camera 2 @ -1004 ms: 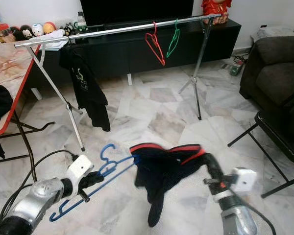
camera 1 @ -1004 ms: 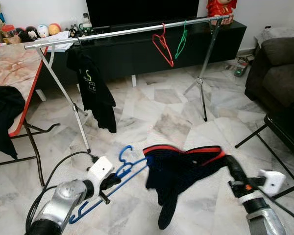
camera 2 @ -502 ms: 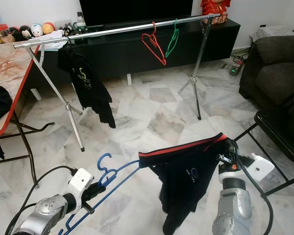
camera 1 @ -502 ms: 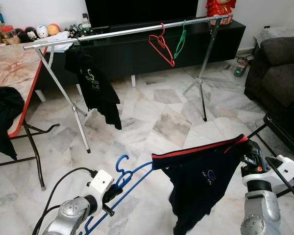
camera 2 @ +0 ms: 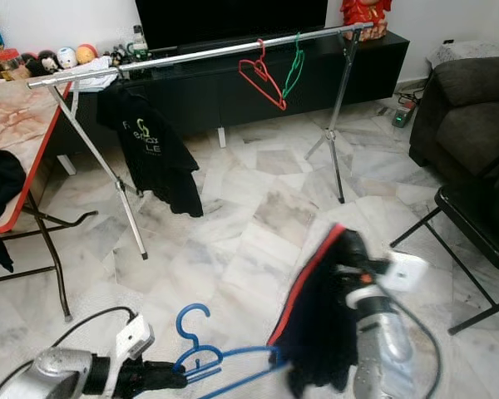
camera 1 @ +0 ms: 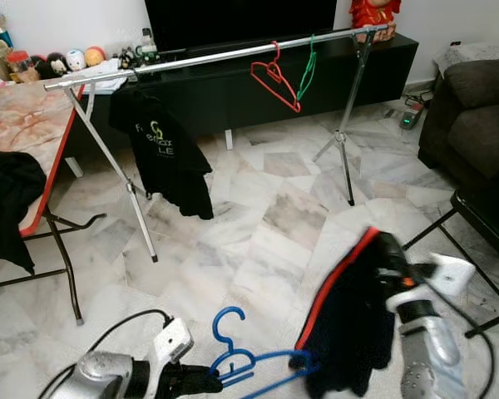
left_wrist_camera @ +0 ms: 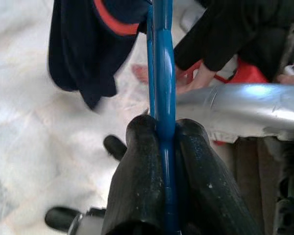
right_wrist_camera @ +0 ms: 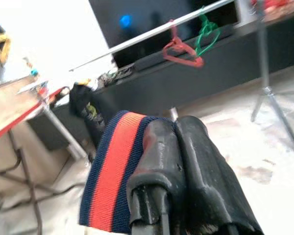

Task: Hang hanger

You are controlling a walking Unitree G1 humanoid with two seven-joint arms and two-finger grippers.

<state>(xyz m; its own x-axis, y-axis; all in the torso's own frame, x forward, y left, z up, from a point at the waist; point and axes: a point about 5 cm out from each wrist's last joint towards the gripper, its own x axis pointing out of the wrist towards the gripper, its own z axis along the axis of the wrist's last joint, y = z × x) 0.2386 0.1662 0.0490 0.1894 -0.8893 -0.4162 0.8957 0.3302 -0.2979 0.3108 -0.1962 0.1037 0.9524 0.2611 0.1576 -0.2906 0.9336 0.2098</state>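
I see my left gripper [left_wrist_camera: 167, 147] clenched on the blue hanger [camera 1: 249, 366], right gripper [right_wrist_camera: 179, 142] pinching the dark red-trimmed shirt [camera 1: 349, 324] beside it.

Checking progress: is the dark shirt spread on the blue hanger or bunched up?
Bunched. The dark shirt hangs crumpled from the right pincer, with one end of the blue hanger in front of it.

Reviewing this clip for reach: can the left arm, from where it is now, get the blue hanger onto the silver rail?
Probably not yet. The left gripper clamps the blue hanger low near the floor, and the silver rail stands well ahead across open tiles.
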